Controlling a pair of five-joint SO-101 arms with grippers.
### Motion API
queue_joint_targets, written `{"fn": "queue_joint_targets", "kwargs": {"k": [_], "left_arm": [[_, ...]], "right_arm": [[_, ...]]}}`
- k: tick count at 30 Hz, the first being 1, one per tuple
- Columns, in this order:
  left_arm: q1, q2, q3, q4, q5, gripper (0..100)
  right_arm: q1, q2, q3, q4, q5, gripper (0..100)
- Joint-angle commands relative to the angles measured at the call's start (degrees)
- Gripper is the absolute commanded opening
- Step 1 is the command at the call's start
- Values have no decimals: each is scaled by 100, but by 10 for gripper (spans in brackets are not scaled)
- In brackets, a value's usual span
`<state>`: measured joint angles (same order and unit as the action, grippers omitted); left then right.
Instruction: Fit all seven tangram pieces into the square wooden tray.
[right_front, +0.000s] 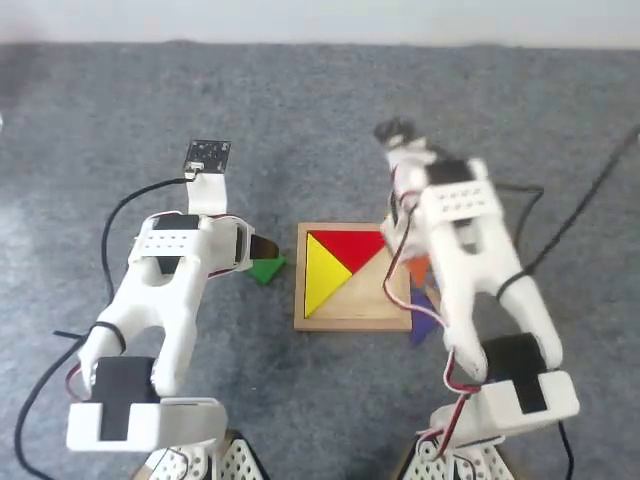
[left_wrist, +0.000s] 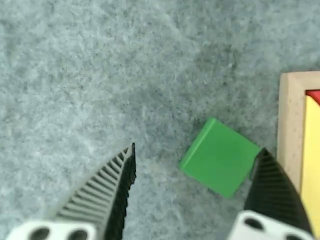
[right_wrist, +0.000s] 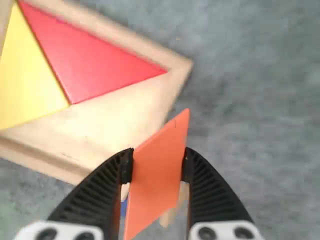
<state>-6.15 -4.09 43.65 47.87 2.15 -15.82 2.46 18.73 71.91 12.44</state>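
Observation:
The square wooden tray (right_front: 300, 318) lies between the two arms and holds a red triangle (right_front: 350, 246) and a yellow triangle (right_front: 322, 274). My right gripper (right_wrist: 156, 161) is shut on an orange piece (right_wrist: 157, 175), held above the tray's corner (right_wrist: 176, 67); that piece (right_front: 418, 266) shows by the tray's right edge in the high view. A green square (left_wrist: 221, 157) lies on the carpet beside the tray rim (left_wrist: 289, 120). My left gripper (left_wrist: 197, 157) stands open around it, one fingertip (left_wrist: 262, 159) at its edge. The green piece (right_front: 267, 268) sits left of the tray.
A blue piece (right_front: 423, 310) lies on the grey carpet just right of the tray, partly under the right arm. Cables trail from both arms. The tray's lower right part (right_front: 375, 295) is bare wood.

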Motion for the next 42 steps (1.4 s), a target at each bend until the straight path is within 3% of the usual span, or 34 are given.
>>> {"fn": "queue_joint_targets", "kwargs": {"k": [1,7,11,20,31,42], "left_arm": [[35,-53,-268,26,62,353],[35,-26,-268,18,62,353],[35,-44,-268,18,53,353],[35,-53,-268,35,53,353],[35,-53,-268,44,53,353],[35,-53,-268,44,53,353]], "right_arm": [[-338,-338,738,-848,-360,58],[-787,-321,1037,-1200,-519,58],[-760,-277,1011,-1516,-888,62],[-611,-277,1002,-1622,-905,69],[-602,-277,1037,-1613,-1582,333],[-664,-277,1046,-1675,-1618,355]]}}
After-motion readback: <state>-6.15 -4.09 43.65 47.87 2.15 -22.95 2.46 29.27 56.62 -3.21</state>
